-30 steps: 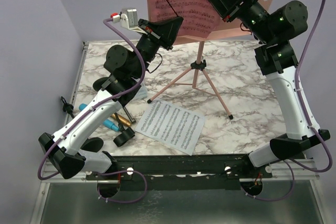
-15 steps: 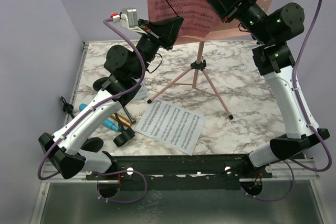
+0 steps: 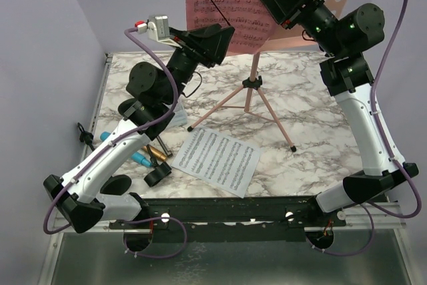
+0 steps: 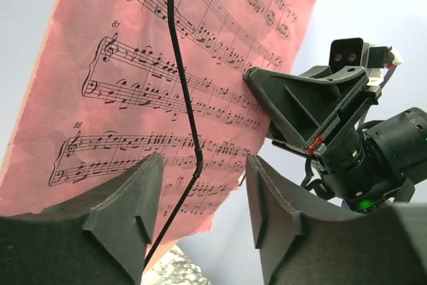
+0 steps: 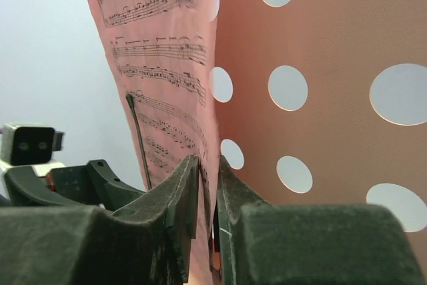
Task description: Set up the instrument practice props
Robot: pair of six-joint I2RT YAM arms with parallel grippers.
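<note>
A: Right end effector [image 5: 208, 165], state?

B: Opening on the pink page [image 5: 160, 65]. The page edge sits loose between both fingers, just in front of the music rack [image 5: 320, 125] and its perforated plate.

A: Left end effector [image 4: 200, 165]?

B: Released, fingers spread, the thin black wire arm still between them. It's raised well off the desk [image 3: 313, 131] and faces the printed side of the pink page. Can't tell if it touches the paper.

A: Where's the rack?

B: Upright on its thin tripod legs [image 3: 250, 101], middle of the desk toward the back. The pink page sits high against the plate, and a thin black wire arm [image 4: 183, 91] runs down across the notes.

A: Both arms up there?

B: Yes, one on each side of the page. The right one shows up in the left wrist view, at the page's far edge.

A: Other props?

B: The white page [image 3: 217, 160] lies flat on the desk near the front, just ahead of the tripod feet. The blue microphone [image 3: 140, 158] and gold microphone [image 3: 159, 155] lie side by side at the left, partly under the left arm. A black mic mount [image 3: 157, 175] is just beside the gold one.
</note>
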